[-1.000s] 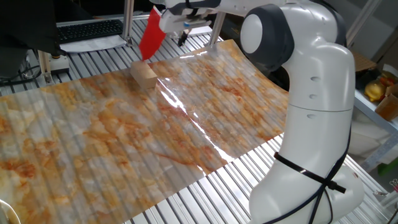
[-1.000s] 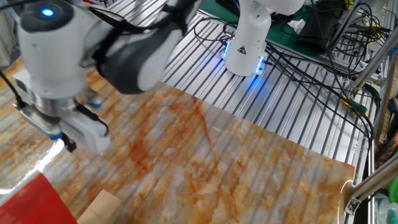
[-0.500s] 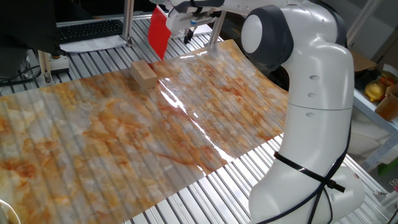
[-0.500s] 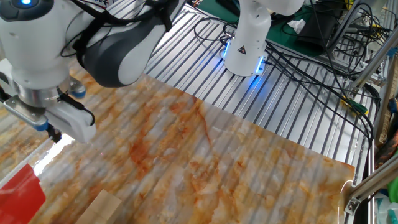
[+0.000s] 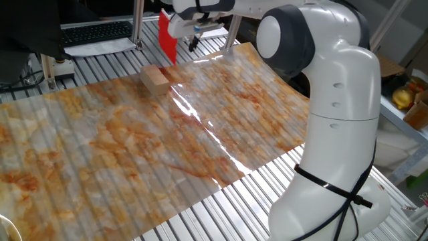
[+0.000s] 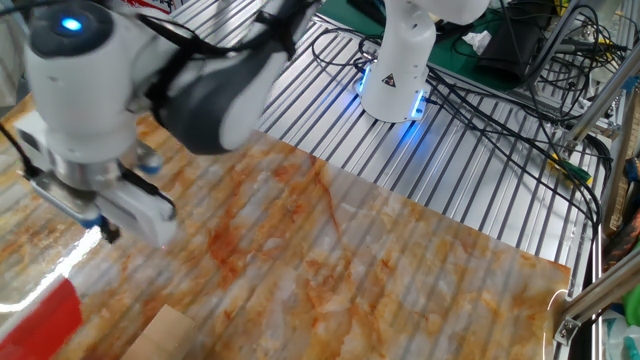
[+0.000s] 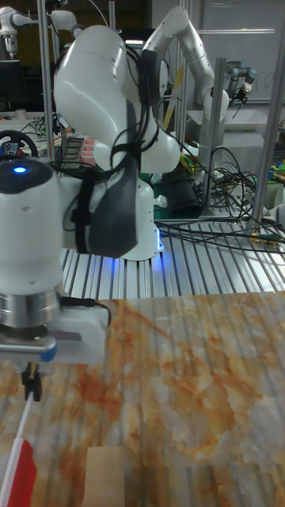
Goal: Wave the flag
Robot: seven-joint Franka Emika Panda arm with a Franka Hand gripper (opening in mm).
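The flag (image 5: pixel 167 35) is a small red cloth held up over the far edge of the orange-marbled sheet (image 5: pixel 167 147). My gripper (image 5: pixel 193 43) is just right of it. In the tall fixed view my gripper (image 7: pixel 32 386) is shut on a thin white stick that slants down to the red cloth (image 7: pixel 22 474). The tan wooden block (image 5: pixel 155 80) rests on the sheet just below the cloth, also seen as the block (image 7: pixel 103 478). Whether stick and block are joined I cannot tell. The cloth (image 6: pixel 42 320) and block (image 6: pixel 165 335) lie below my gripper (image 6: pixel 107 234).
The sheet covers a slatted metal table (image 5: pixel 267 181). A keyboard (image 5: pixel 93 31) and a metal post (image 5: pixel 137 23) stand behind the flag. My own arm's base (image 6: pixel 395 80) with a blue light and a tangle of cables (image 6: pixel 520 90) sit at the far side.
The flag has swung sideways and back: the cloth leaned left a second ago, moved right, and now stands nearer upright. My gripper moved with it. The block stayed put.
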